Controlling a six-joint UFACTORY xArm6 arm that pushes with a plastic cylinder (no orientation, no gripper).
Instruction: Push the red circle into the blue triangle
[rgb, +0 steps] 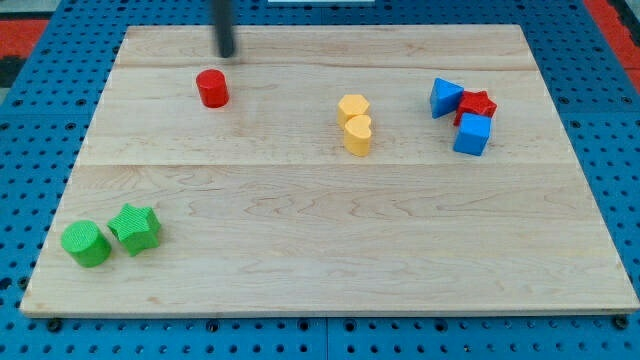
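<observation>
— What's the setup from where you stand?

— A pale wooden tabletop (330, 240), boards running side to side across the view, laid on a blue pegboard (40, 330) full of holes. There is a bit of red-orange at the view's top corners; I cannot tell what it is.

— And the claw?

— There is none on this arm, so nothing opens, closes or holds anything. It ends in a dark rod, and my tip (228, 54) sits near the view's top left, just above the red circle (212, 88) and a touch to its right, with a small gap between them.

— Where is the target?

— The blue triangle (445, 97) is far off toward the view's right, at about the same height as the red circle. It is bunched with a red star (478, 104) touching its right side, and a blue cube (472, 134) just below that star.

— Anything between them?

— Two yellow blocks, stacked in the view: a yellow hexagon-like piece (353, 107) and a yellow heart-like piece (358, 135) touching beneath it. They stand roughly between circle and triangle, slightly lower.

— Anything else?

— A green cylinder (86, 244) and a green star (135, 228), side by side at the view's bottom left, well apart from everything.
</observation>
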